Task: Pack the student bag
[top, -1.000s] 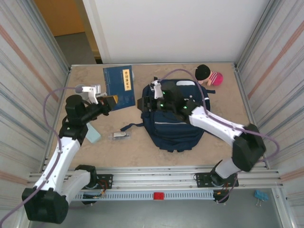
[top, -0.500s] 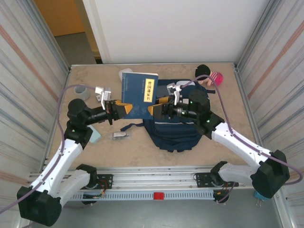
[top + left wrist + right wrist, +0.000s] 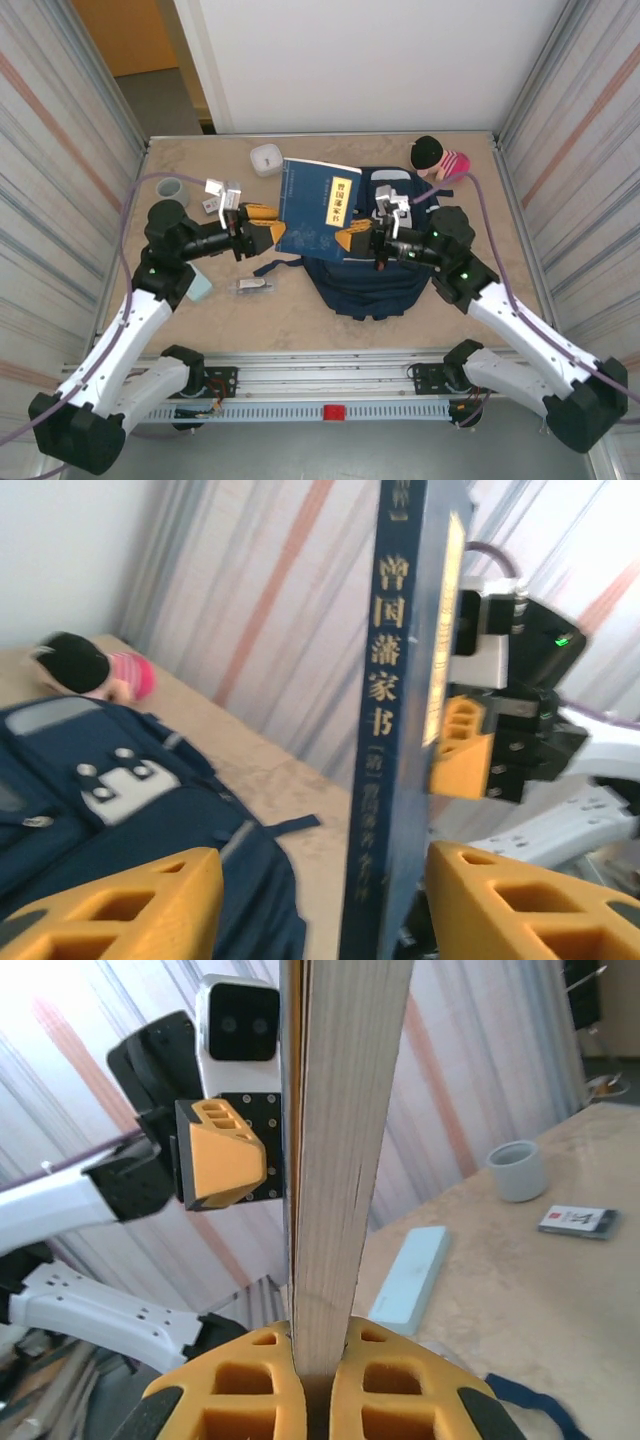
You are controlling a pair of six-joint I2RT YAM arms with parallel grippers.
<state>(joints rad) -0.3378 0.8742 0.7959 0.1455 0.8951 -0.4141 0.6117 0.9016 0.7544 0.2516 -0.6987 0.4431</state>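
Since half a second ago, you have passed the small navy-blue book [image 3: 315, 205] with the yellow title strip from one arm to the other. The left gripper [image 3: 266, 226] was clamped on the book then. Now its orange fingers are spread apart, with the spine standing between them. The right gripper [image 3: 352, 238] was open then. Now its fingers are pressed together on the book's page edge, pinching it. The book has shifted right and hangs tilted above the upper-left part of the large navy-blue striped fabric backpack [image 3: 368, 285]. The backpack lies flat on the tan table [image 3: 480, 290], right of centre, where it lay before.

Your left arm rises from its base, bends at the elbow and runs roughly level to the right, its gripper pointing at the book. Your right arm stretches diagonally up and left from its base, with its wrist over the backpack. The two grippers face each other across the book.
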